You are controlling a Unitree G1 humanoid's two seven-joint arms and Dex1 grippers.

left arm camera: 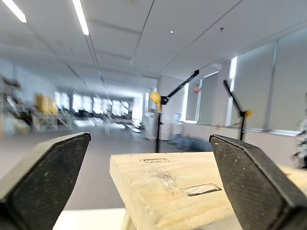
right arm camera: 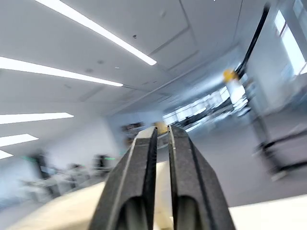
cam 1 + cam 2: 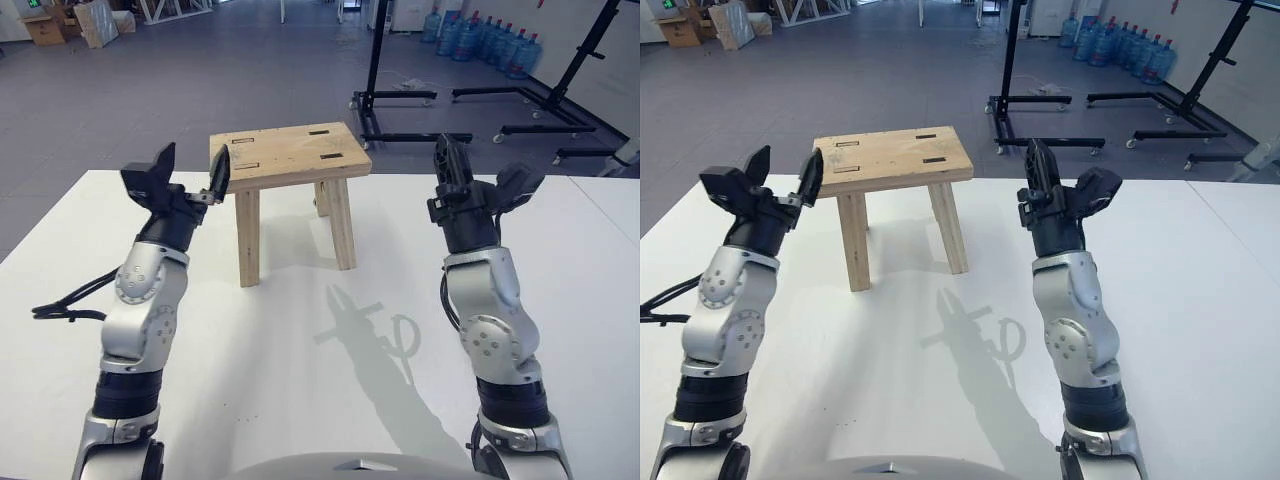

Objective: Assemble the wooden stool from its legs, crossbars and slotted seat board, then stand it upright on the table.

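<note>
The wooden stool (image 3: 288,152) stands upright on the white table (image 3: 580,250), with its slotted seat board on top and its legs under it. My left gripper (image 3: 195,160) is raised beside the seat's left edge, open, with nothing between its fingers. In the left wrist view the seat (image 1: 192,187) lies just beyond the wide gap of the left gripper (image 1: 149,138). My right gripper (image 3: 443,148) is held up to the right of the stool, apart from it. Its fingers (image 2: 139,158) are pressed together and empty.
Black wheeled stands (image 3: 400,100) and several water bottles (image 3: 490,40) are on the floor behind the table. A black cable (image 3: 60,305) trails over the table's left side by my left arm. The table's near middle is bare.
</note>
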